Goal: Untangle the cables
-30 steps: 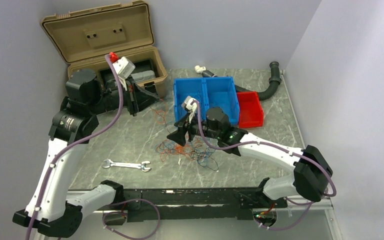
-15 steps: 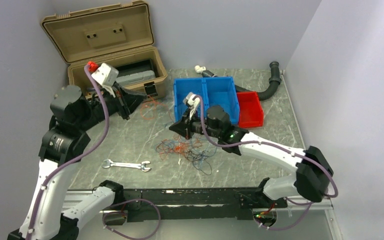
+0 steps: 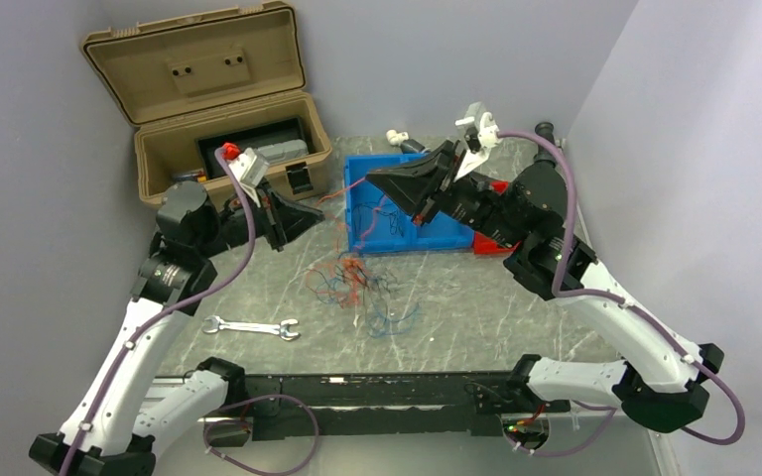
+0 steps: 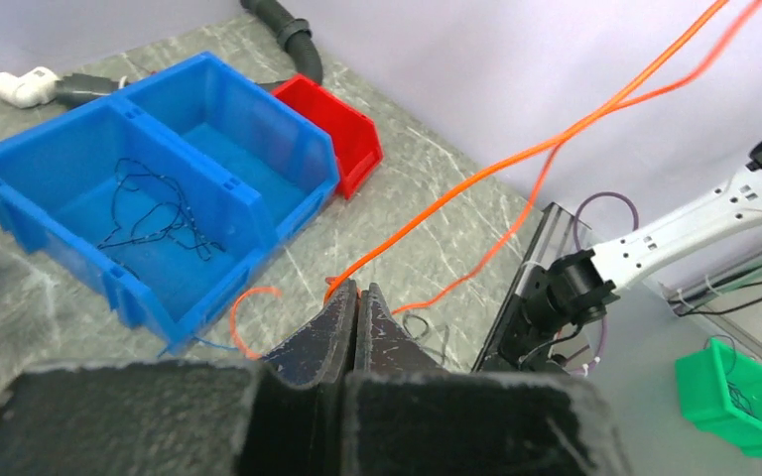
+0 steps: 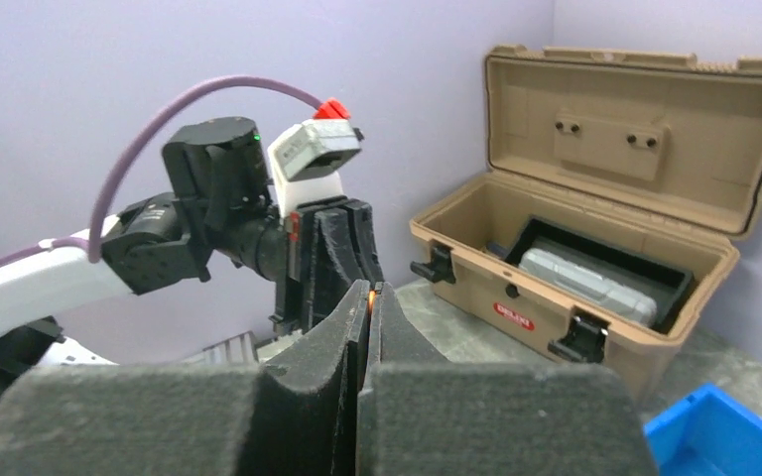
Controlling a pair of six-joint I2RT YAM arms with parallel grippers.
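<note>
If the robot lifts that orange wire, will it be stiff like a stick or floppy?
Probably floppy: the orange wire looks straight only because the left hand and right hand seem to stretch it between them. The other cables lie in loose curls, so they would likely droop. Being so thin, it is probably very light.

Marbled table [image 3: 516,297]: tan toolbox [image 3: 174,167], blue bin [image 4: 258,248], red bin [image 4: 342,134], wrench [image 3: 251,327], hose [image 4: 293,30], tangled cables [image 3: 357,283]

Toolbox [image 3: 228,159] at rear left corner of table [image 3: 476,307]; double bin [image 3: 412,241] to its right, small bin [image 4: 329,127] beside that, further right; hose [image 3: 544,134] behind bins; cables [image 3: 362,288] before double bin; wrench [image 3: 251,326] front left.
</note>
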